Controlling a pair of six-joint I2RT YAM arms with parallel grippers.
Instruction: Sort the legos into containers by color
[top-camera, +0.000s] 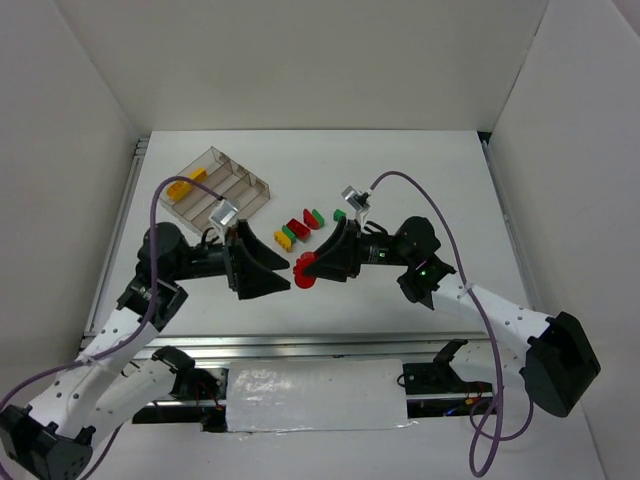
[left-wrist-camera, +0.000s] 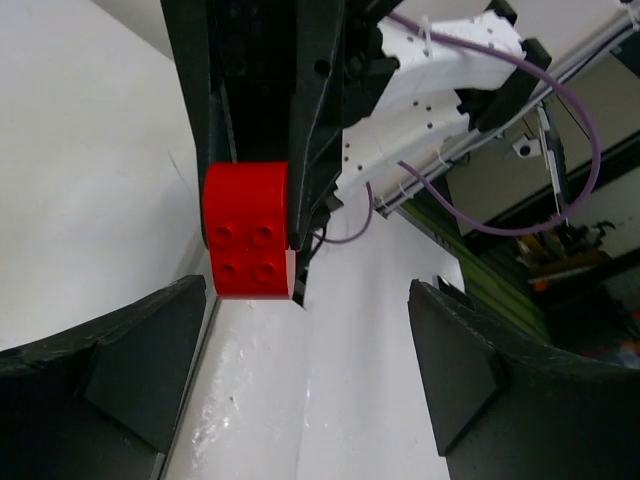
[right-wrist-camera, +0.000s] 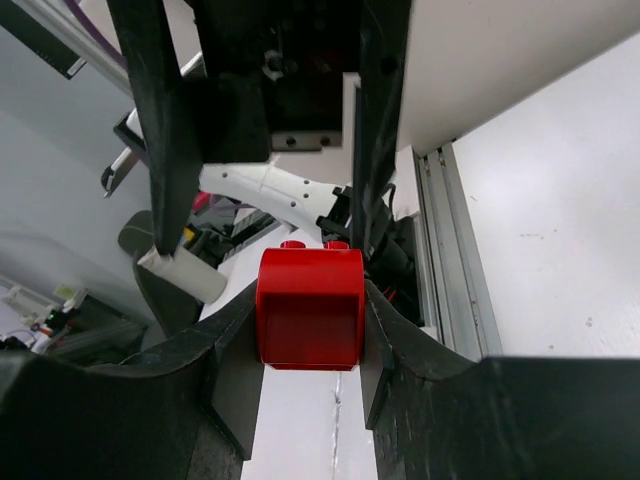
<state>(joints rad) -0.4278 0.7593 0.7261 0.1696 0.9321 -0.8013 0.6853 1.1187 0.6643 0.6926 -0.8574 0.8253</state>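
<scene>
The right gripper (top-camera: 318, 262) clamps a red brick (top-camera: 304, 269) in its jaws above the table (top-camera: 430, 180), facing the left gripper (top-camera: 272, 268), whose jaws gape wide just beside it. Likely a handover: the left must close on the brick, then carry it to the tray (top-camera: 258, 186).

No writing, label, brand name, number or sign can be read in any of the three views. The studs on the red brick (left-wrist-camera: 247, 245), seen close up from the left wrist, are too blurred to show any lettering.
</scene>
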